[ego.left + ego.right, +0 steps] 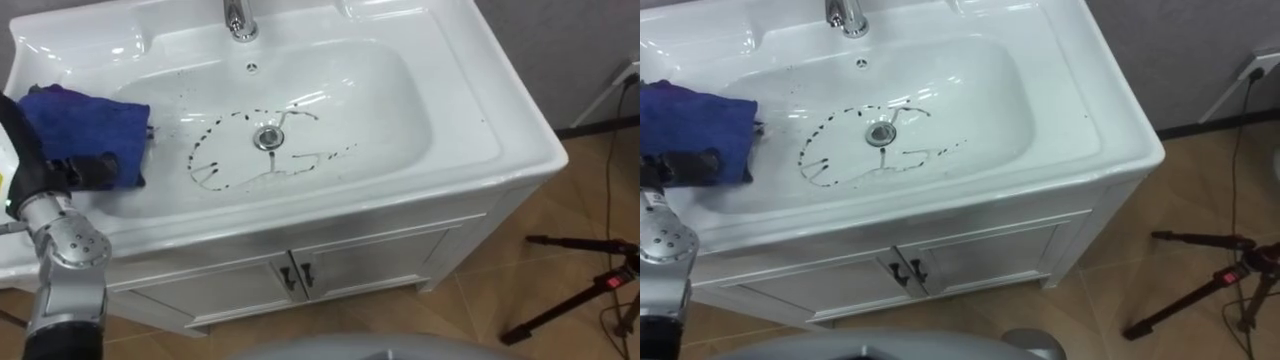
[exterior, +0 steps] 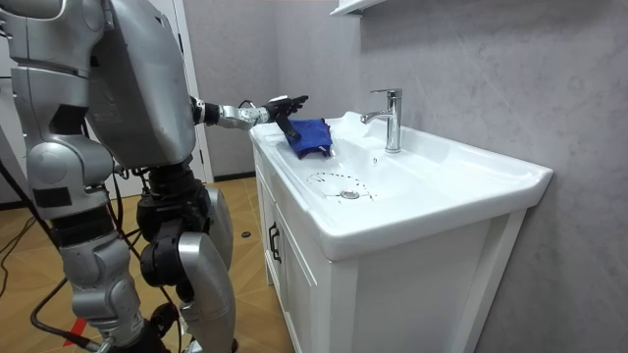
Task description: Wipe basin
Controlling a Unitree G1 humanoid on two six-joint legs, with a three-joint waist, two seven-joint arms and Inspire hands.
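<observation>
The left hand point(image 1: 92, 168), fingers open, rests on a blue cloth point(image 1: 80, 120) on the basin's point(image 1: 390, 100) left slope, seemingly placed to sweep toward the dark marks point(image 1: 207, 152) ringing the drain point(image 1: 268, 138).

White basin point(image 1: 470, 120) bears blue cloth point(image 1: 85, 125) and dark, perhaps inky, marks point(image 1: 212, 182).

The basin point(image 1: 450, 150) is glossy white, its bowl marked with a broken ring of dark dashes point(image 1: 250, 112) round the silver drain point(image 1: 268, 138). The cloth point(image 1: 85, 125) is deep blue, the floor point(image 1: 560, 290) brown.
</observation>
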